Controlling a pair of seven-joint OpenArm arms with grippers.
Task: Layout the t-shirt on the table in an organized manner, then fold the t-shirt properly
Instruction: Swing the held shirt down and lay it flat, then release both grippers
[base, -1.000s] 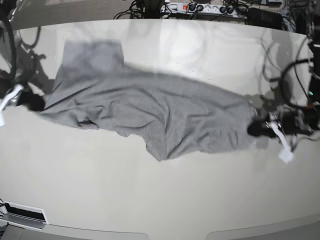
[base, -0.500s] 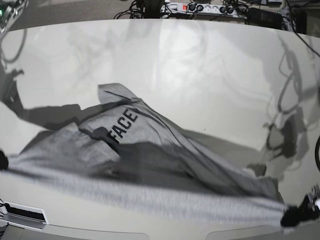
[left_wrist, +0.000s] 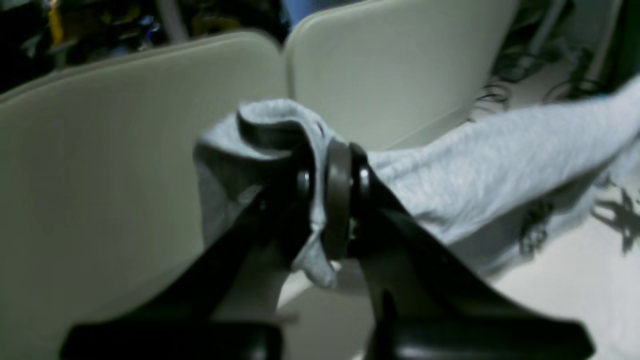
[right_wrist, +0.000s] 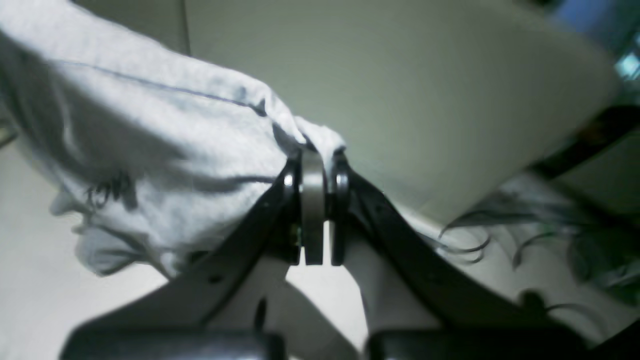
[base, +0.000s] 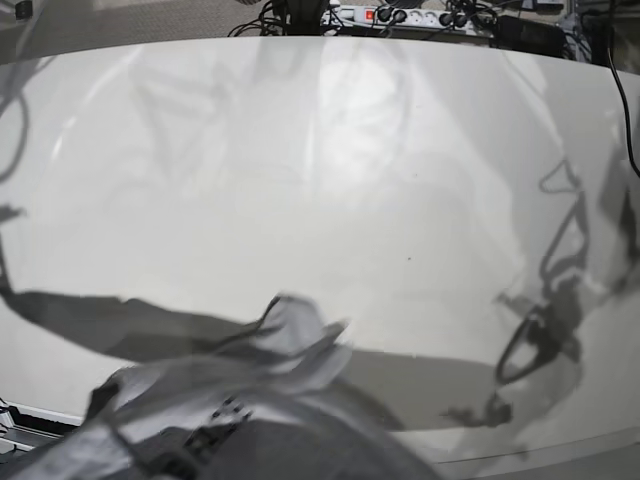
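The heather-grey t-shirt (base: 270, 400) hangs blurred and bunched close to the base camera, over the near edge of the glossy off-white table (base: 330, 180). Some black lettering shows on it. Neither gripper appears in the base view. In the left wrist view my left gripper (left_wrist: 332, 195) is shut on a fold of the t-shirt (left_wrist: 500, 165), which stretches away to the right. In the right wrist view my right gripper (right_wrist: 315, 175) is shut on an edge of the t-shirt (right_wrist: 150, 130), whose cloth spreads to the left.
A power strip with cables (base: 400, 15) lies beyond the table's far edge. Arm and cable shadows fall across the tabletop at the right (base: 550, 320). Loose cables (right_wrist: 550, 225) show at the right of the right wrist view.
The shirt, lying spread across the table's middle a second ago, has been dragged toward the near edge and raised close to the camera. Both grippers have left the base view.
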